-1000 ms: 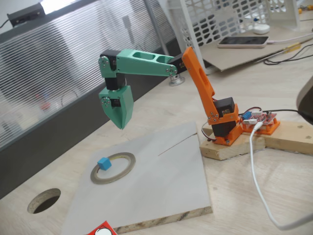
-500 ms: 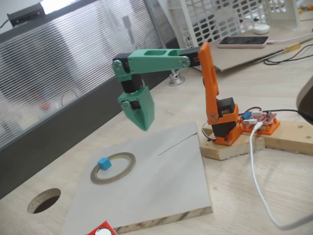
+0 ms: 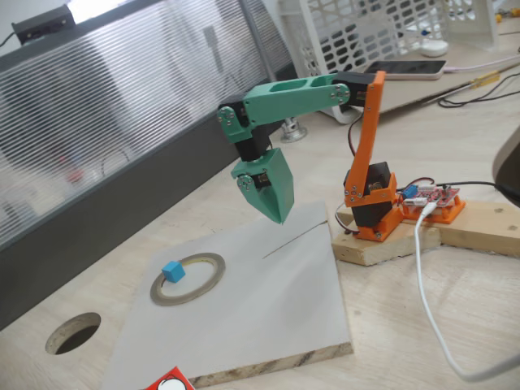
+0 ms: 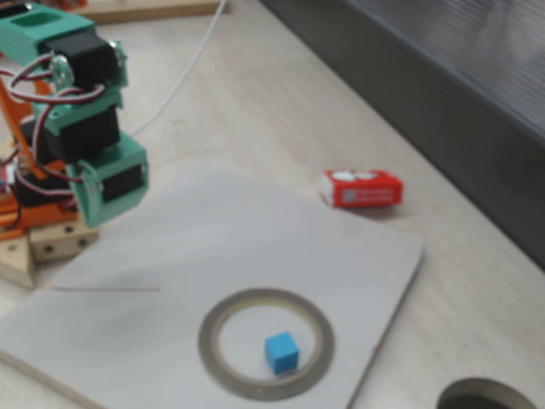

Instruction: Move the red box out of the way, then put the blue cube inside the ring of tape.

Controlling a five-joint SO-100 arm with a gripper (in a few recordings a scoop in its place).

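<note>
inside the ring of tape (image 4: 266,343) sits the blue cube (image 4: 281,351); jaws (image 3: 280,216) together, empty.

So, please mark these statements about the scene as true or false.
1. The cube lies inside the tape ring. True.
2. The gripper holds the cube. False: it hangs shut and empty above the board, away from the ring.
3. The red box sits on the board. False: it lies on the table, beside the board.
4. The ring lies flat on the board. True.
</note>
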